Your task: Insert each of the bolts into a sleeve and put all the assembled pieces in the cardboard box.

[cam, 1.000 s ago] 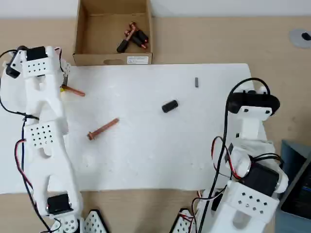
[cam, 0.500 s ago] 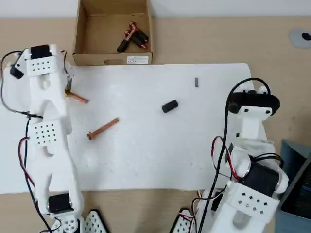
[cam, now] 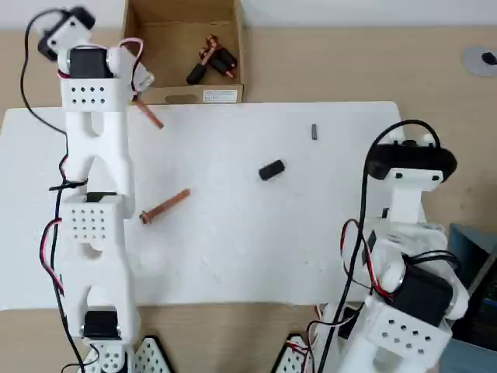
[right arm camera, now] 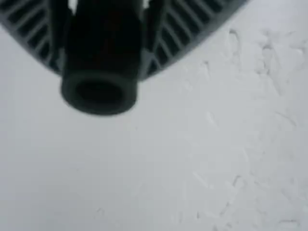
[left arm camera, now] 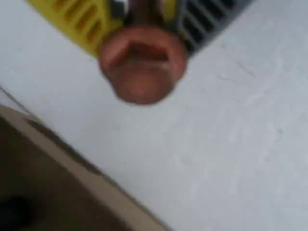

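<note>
1. Tan wood-grain desk [cam: 326, 70] is carrying a white foam sheet [cam: 233, 249] with a rough, pitted face, and the sheet is covering most of the middle.
2. At about 11 o'clock, the cardboard box [cam: 140, 47] is sitting open-topped, touching the sheet's far edge. Assembled pieces [cam: 211, 58], copper shanks in black tubes, are lying clustered toward its 3 o'clock wall.
3. At the box's near corner, the left gripper [cam: 135, 93] is hanging over the sheet's 11 o'clock area. Its ribbed fingers [left arm camera: 72, 21], one yellow and one dark, are clamping on a copper-coloured held bolt [left arm camera: 143, 67]. The bolt's broad, round head is facing the wrist camera. From above, its slim shank is slanting out toward 4 o'clock.
4. A loose bolt [cam: 165, 206], the same copper colour, is lying flat on the foam at about 9 o'clock of the sheet's middle. Its flanged head is pointing toward 8 o'clock.
5. A loose sleeve [cam: 271, 169], a short black cylinder, is lying on its side just toward 1 o'clock of the middle, well apart from that bolt. A small dark piece [cam: 314, 132] is lying farther toward 1 o'clock.
6. At the sheet's 3 o'clock edge, the right gripper [right arm camera: 103, 33] is hanging over the foam. Its dark ribbed fingers [right arm camera: 29, 29] are clamping on a black tubular held sleeve [right arm camera: 98, 94], whose open bore is facing the wrist camera.
</note>
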